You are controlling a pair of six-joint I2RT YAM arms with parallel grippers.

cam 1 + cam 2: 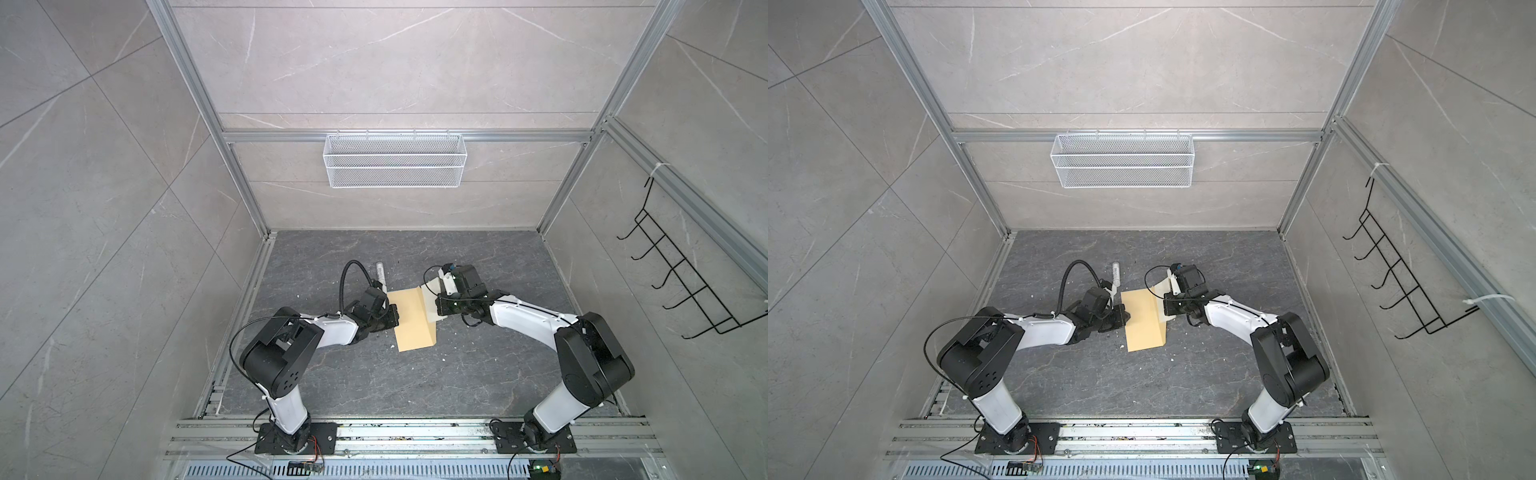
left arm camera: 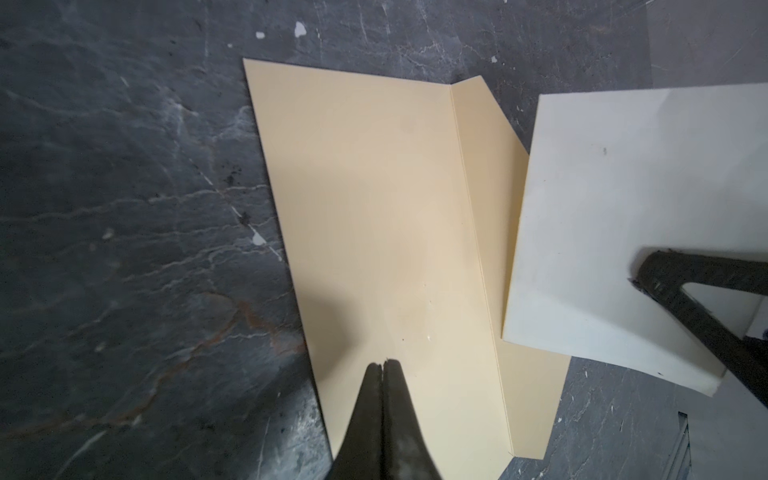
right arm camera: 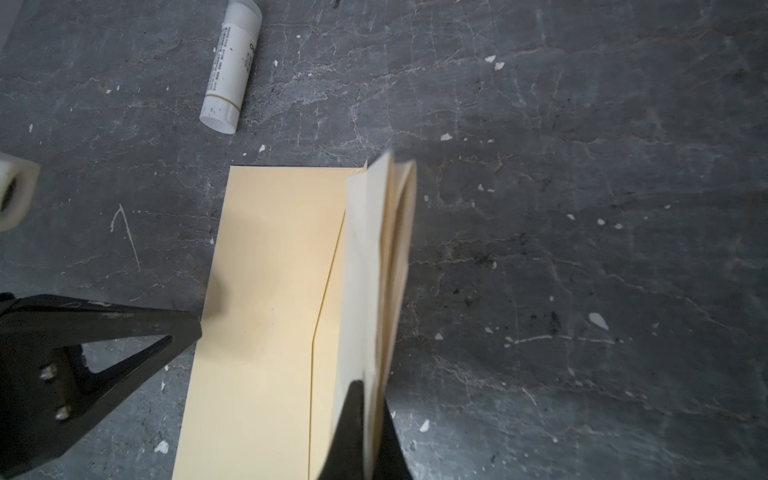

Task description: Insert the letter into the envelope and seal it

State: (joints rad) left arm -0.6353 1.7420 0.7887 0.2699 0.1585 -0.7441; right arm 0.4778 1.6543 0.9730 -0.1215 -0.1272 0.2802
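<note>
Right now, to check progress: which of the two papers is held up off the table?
The paler letter, pinched in the right fingers and curling. The yellower envelope lies flat on the table, flap open.

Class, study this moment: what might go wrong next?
1. The envelope lies flat, mouth seemingly shut, so the folded letter in the right pincer may ride over it instead of entering.
2. The shut left pincer only touches the envelope near its edge; a push might slide it.
</note>
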